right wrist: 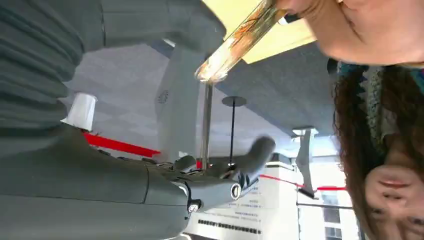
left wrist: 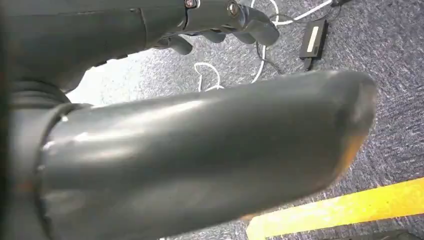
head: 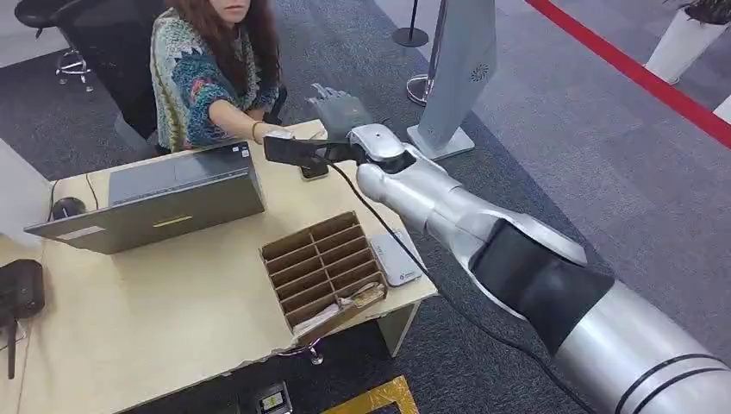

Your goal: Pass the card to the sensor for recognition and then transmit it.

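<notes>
My right hand (head: 340, 107) is stretched out past the table's far edge, next to the seated person, fingers spread and holding nothing. In the right wrist view its fingers (right wrist: 235, 172) are apart and empty. A thin card (right wrist: 239, 41), seen edge-on, is pinched in the person's hand (right wrist: 350, 25) just beyond my fingers. The person's hand (head: 278, 134) rests at the table's far edge beside my wrist. A flat white sensor pad (head: 396, 259) lies at the table's right edge. My left hand (left wrist: 225, 20) hangs over the carpet with nothing in it.
A cardboard box with slots (head: 321, 263), a few cards in its front slot, sits beside the sensor pad. A grey laptop (head: 164, 203) and a mouse (head: 67, 207) occupy the table's left. A small dark device (head: 315, 171) lies under my wrist. A white stand (head: 457, 78) rises to the right.
</notes>
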You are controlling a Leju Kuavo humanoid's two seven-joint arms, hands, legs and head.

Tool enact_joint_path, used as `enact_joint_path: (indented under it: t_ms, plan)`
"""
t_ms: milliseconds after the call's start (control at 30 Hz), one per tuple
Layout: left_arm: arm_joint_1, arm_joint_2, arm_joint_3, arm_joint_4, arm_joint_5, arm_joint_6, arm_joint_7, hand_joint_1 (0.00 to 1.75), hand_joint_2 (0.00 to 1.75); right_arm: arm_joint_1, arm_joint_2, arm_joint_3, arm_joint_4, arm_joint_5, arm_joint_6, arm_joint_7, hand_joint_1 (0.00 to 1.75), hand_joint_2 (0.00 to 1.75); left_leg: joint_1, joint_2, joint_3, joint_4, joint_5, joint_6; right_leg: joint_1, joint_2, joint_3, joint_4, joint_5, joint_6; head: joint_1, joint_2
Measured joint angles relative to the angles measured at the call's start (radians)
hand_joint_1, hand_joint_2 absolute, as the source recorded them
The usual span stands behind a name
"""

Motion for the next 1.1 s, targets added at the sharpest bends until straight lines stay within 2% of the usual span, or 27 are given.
enact_joint_path:
  t_ms: [200, 333, 533, 733, 900, 1033, 1100]
  plan:
    - [0.005, 0.000, 0.000, 0.000, 0.011, 0.010, -0.001, 0.00, 0.00, -0.002, -0.006, -0.007, -0.019, -0.011, -0.110, 0.010, 0.00, 1.75, 0.000, 0.002, 0.001, 0.000, 0.000, 0.000, 0.000, 0.002, 0.000, 0.000, 0.000, 0.000, 0.000, 0.000]
    - [0.017, 0.000, 0.001, 0.000, 0.031, 0.024, -0.014, 0.00, 0.00, 0.037, -0.035, -0.044, -0.133, -0.047, -0.177, 0.018, 0.00, 1.75, 0.000, 0.002, 0.002, 0.000, 0.000, 0.000, 0.000, 0.002, 0.000, 0.000, 0.000, 0.000, 0.000, 0.000]
    - [0.032, 0.000, 0.001, 0.000, 0.057, 0.033, -0.040, 0.00, 0.00, 0.232, -0.094, -0.132, -0.429, -0.079, -0.194, 0.008, 0.00, 1.75, 0.001, 0.002, 0.002, 0.000, 0.000, 0.000, 0.000, 0.002, 0.000, 0.000, 0.000, 0.000, 0.000, 0.000]
    - [0.047, 0.002, 0.006, 0.002, 0.076, 0.035, -0.072, 0.00, 0.00, 0.479, -0.146, -0.231, -0.716, -0.191, -0.194, -0.065, 0.00, 1.75, 0.000, 0.003, 0.002, 0.000, -0.001, -0.001, 0.000, 0.002, 0.000, -0.001, 0.000, 0.000, 0.000, 0.000]
    - [0.053, 0.005, 0.024, 0.010, 0.084, 0.035, -0.096, 0.00, 0.00, 0.618, -0.172, -0.307, -0.864, -0.222, -0.200, -0.100, 0.00, 1.75, 0.001, 0.004, 0.003, 0.000, -0.001, -0.001, 0.000, 0.003, 0.000, -0.001, 0.000, 0.000, 0.000, 0.000]
    - [0.062, 0.005, 0.031, 0.010, 0.083, 0.034, -0.078, 0.00, 0.00, 0.759, -0.176, -0.378, -0.941, -0.290, -0.213, -0.155, 0.00, 1.75, 0.001, 0.003, 0.002, 0.000, -0.001, -0.001, 0.000, 0.002, 0.000, -0.001, 0.000, 0.000, 0.000, 0.000]
    - [0.066, 0.005, 0.032, 0.011, 0.083, 0.034, -0.074, 0.00, 0.00, 0.788, -0.176, -0.401, -0.960, -0.303, -0.215, -0.166, 0.00, 1.75, 0.001, 0.005, 0.002, 0.000, -0.001, -0.001, 0.000, 0.004, -0.001, -0.001, 0.000, 0.000, 0.000, 0.000]
